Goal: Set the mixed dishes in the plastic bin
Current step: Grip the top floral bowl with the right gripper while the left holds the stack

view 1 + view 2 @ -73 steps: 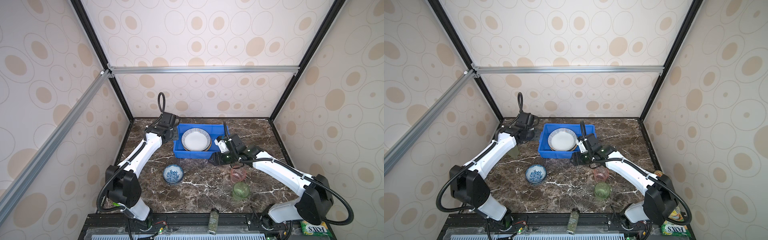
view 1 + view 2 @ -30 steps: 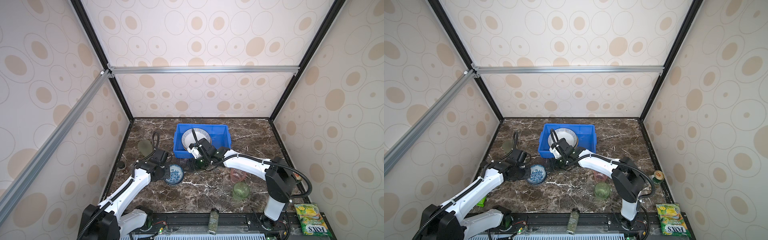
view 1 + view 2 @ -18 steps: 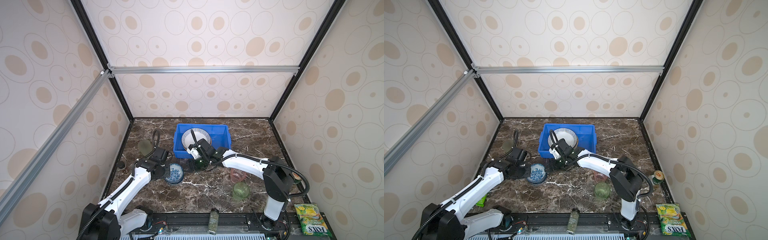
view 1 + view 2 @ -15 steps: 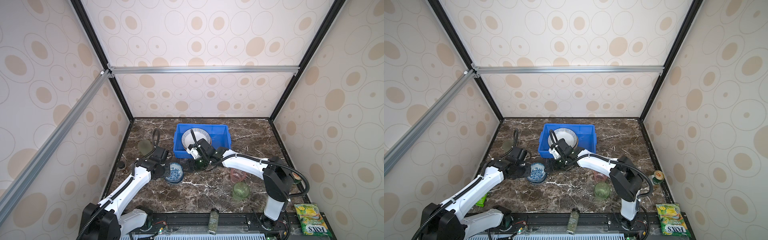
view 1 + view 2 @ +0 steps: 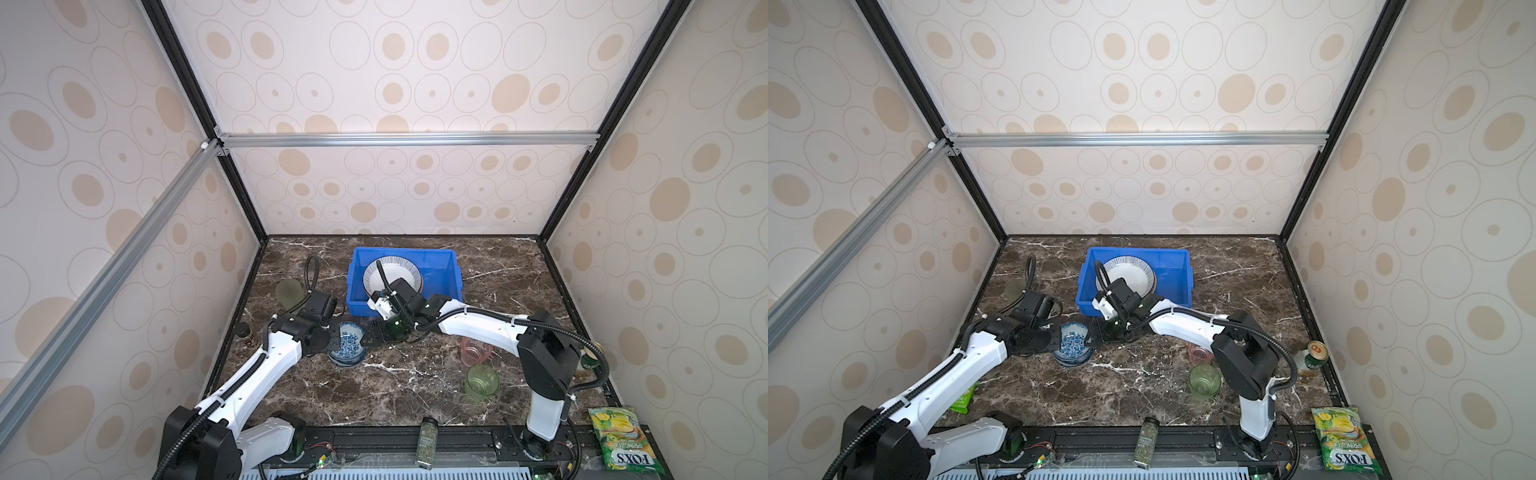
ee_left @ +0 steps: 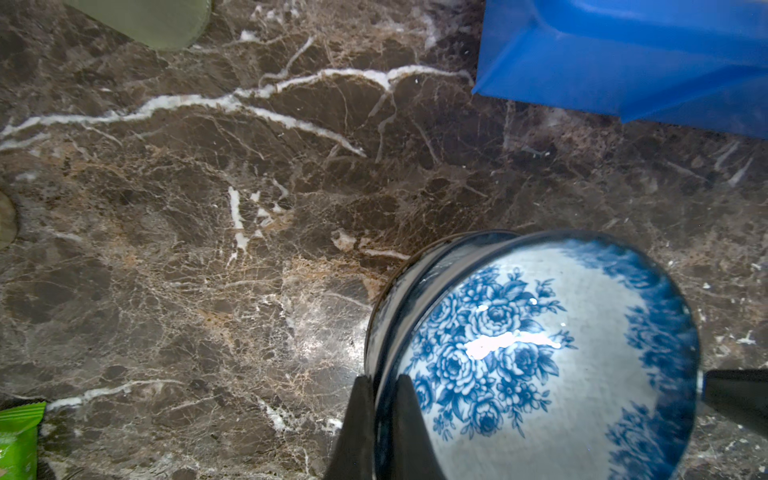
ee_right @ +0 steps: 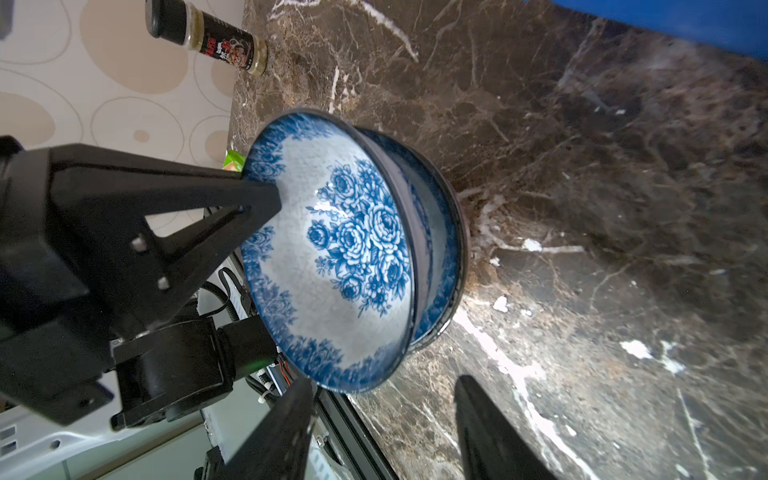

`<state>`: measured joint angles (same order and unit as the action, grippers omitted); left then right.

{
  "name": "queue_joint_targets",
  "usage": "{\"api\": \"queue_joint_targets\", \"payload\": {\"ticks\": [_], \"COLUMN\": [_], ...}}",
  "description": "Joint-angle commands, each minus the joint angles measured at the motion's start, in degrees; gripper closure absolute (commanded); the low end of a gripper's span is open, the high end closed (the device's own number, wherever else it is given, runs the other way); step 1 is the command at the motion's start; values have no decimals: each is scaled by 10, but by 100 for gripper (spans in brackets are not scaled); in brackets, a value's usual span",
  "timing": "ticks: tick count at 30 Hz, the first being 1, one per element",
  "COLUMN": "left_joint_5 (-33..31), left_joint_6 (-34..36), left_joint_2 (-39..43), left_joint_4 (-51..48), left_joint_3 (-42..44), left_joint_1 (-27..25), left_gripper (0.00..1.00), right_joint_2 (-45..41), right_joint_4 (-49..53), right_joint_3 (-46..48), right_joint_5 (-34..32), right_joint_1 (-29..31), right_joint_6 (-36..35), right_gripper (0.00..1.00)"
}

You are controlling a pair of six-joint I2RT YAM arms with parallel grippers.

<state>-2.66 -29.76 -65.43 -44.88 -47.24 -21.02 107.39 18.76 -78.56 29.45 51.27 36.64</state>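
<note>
The floral bowl [image 5: 348, 337] has just been tipped up on the lower bowl [image 5: 347, 360] near the plastic bin [image 5: 405, 251] in a top view, is seen rim-clamped by the left gripper [image 6: 380, 380] at the left wrist, and is flanked by the parted right gripper [image 7: 384, 382] at the right wrist: binning is expected next.

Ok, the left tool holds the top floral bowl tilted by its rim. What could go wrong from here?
The left tool pinches only the rim of the top floral bowl, so the tilted bowl could slip and drop onto the lower bowl. The open right tool sits close beside that bowl's edge; the two could knock together.
</note>
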Motion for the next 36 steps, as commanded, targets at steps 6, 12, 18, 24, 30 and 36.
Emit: {"api": "queue_joint_targets", "payload": {"ticks": [6,12,18,24,30,36], "left_joint_5": [11,14,19,29,40,53], "left_joint_6": [-1,-1,-1,0,4,8], "left_joint_2": [21,25,29,31,36,42], "left_joint_4": [23,26,31,37,41,45], "left_joint_3": [-1,4,11,16,13,13], "left_joint_1": [-3,-3,-3,-3,-3,-3], "left_gripper": [99,99,99,100,99,95], "right_joint_2": [38,67,79,77,90,96], "right_joint_4": [-15,9,24,33,59,87], "right_joint_3": [-43,-80,-96,-96,-117,-137], "right_joint_5": [19,17,11,-1,-10,-30], "right_joint_1": [8,15,17,17,17,18], "right_joint_6": [16,17,18,19,18,15], "right_gripper": [50,60,73,83,99,100]}}
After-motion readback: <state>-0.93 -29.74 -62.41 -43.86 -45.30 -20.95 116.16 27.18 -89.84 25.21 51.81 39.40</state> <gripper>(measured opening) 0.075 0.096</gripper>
